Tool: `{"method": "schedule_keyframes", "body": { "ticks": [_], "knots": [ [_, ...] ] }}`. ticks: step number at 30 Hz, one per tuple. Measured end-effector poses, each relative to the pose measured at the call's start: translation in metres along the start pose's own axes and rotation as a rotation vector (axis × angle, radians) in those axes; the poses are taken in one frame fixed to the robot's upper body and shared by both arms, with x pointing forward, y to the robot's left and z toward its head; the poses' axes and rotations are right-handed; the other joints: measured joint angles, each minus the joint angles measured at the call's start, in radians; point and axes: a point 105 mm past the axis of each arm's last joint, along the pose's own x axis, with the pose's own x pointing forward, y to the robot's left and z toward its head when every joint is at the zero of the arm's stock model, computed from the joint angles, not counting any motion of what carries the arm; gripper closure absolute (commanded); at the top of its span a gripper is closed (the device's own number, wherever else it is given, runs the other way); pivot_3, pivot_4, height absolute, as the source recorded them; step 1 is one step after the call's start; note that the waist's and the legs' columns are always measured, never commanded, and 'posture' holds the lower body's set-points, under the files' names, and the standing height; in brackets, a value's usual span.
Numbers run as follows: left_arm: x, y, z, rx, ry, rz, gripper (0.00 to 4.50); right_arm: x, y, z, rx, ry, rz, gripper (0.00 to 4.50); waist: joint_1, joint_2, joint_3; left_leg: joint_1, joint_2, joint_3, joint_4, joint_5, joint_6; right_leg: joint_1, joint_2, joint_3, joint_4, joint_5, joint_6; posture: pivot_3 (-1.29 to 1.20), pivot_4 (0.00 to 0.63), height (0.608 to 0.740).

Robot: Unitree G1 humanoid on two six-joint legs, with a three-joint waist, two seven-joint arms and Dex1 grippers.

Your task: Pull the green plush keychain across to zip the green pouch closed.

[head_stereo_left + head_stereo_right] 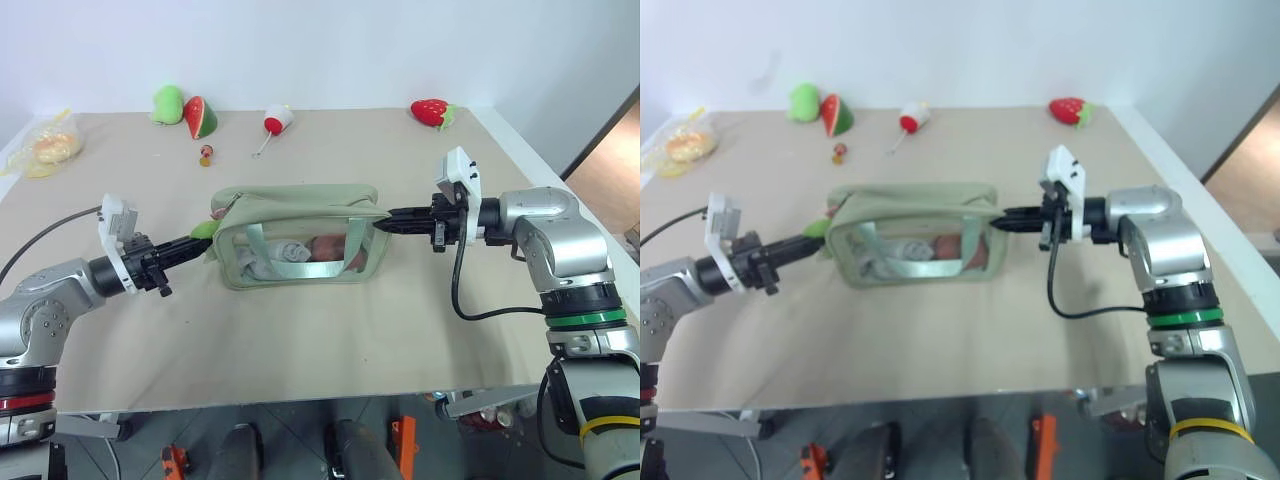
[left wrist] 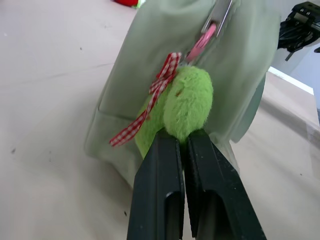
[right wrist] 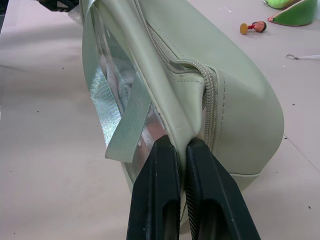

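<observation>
Pinching the green plush keychain point(image 2: 187, 102), left gripper point(image 2: 182, 137) jaws pressed together, right gripper point(image 3: 181, 145) clamped on green pouch point(image 1: 300, 205) end seam, pouch contents blurred behind clear panel.

pouch point(image 1: 300, 215) mid-table, keychain point(image 1: 204, 229) at its left end

Beige-topped table point(image 1: 330, 330) against a plain white wall point(image 1: 330, 45), grey floor below.

The green pouch point(image 1: 915, 232) lies on the beige table point(image 1: 940, 330), clear panel facing the camera. The left gripper point(image 1: 812, 240) is pinched on the green plush keychain point(image 1: 818, 227) at the pouch's left end. The right gripper point(image 1: 1000, 220) is clamped on the pouch's right end.
</observation>
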Motion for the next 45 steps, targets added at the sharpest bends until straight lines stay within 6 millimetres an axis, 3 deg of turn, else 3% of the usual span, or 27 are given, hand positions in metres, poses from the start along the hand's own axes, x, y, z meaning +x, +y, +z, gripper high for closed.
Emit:
{"method": "schedule_keyframes", "body": {
  "ticks": [5,10,14,20,25,31,32,41,45],
  "knots": [
    [0.006,0.005,0.011,0.026,-0.030,0.034,4.48,-0.001,0.000,-0.001,0.000,0.001,-0.009,4.50,0.001,0.000,0.000,0.000,0.000,0.000,0.000,0.000,0.000,0.000,0.000,0.000,0.000,0.000,0.000,0.00,0.150,0.740],
    [0.018,0.006,0.062,0.097,-0.187,0.035,4.48,-0.002,0.000,-0.001,0.001,0.003,-0.014,4.50,0.001,-0.001,0.000,0.000,0.000,0.000,0.001,0.000,0.000,0.001,0.000,0.000,0.000,0.001,0.002,0.00,0.150,0.740],
    [0.034,-0.011,0.099,0.199,-0.246,-0.043,4.48,-0.002,0.000,-0.001,0.000,0.002,-0.014,4.50,0.001,-0.001,0.000,0.000,-0.001,0.000,0.001,0.000,0.000,0.001,0.000,0.001,0.000,0.001,0.002,0.00,0.150,0.740],
    [0.069,-0.039,0.084,0.263,-0.136,-0.209,4.48,-0.002,0.000,-0.001,0.000,0.003,-0.016,4.50,0.001,-0.001,0.000,0.000,-0.001,0.000,0.001,0.000,0.000,0.001,0.000,0.001,0.000,0.001,0.002,0.00,0.150,0.740],
    [0.091,-0.060,0.086,0.371,-0.097,-0.308,4.48,-0.002,0.001,-0.001,0.000,0.001,-0.023,4.50,0.001,-0.001,0.000,0.000,-0.001,0.000,0.001,0.000,0.000,0.001,0.000,0.001,0.000,0.001,0.002,0.00,0.150,0.740],
    [0.099,-0.060,0.074,0.381,-0.048,-0.341,4.48,-0.002,0.002,-0.001,0.000,-0.001,-0.026,4.50,-0.001,-0.001,0.000,0.000,-0.001,0.000,0.001,0.000,0.000,0.001,0.001,0.002,0.000,0.001,0.002,0.00,0.150,0.740],
    [0.099,-0.060,0.073,0.376,-0.043,-0.347,3.79,-0.002,0.001,-0.001,0.002,-0.001,-0.027,4.50,-0.001,-0.001,0.000,0.000,-0.001,0.000,0.001,0.000,0.000,0.001,0.001,0.002,0.000,0.001,0.002,0.00,0.150,0.740],
    [0.092,-0.057,0.073,0.364,-0.018,-0.347,0.82,-0.001,0.002,-0.001,0.006,-0.005,-0.028,4.50,-0.001,-0.001,0.000,0.000,-0.001,0.000,0.001,0.000,0.000,0.001,0.001,0.002,0.000,0.001,0.002,0.00,0.150,0.740],
    [0.082,-0.051,0.075,0.373,-0.017,-0.316,0.82,-0.001,0.002,-0.001,0.006,-0.005,-0.028,4.50,-0.001,-0.001,0.000,0.000,-0.001,0.000,0.001,0.000,0.000,0.001,0.001,0.002,0.000,0.001,0.002,0.00,0.150,0.740]
  ]
}}
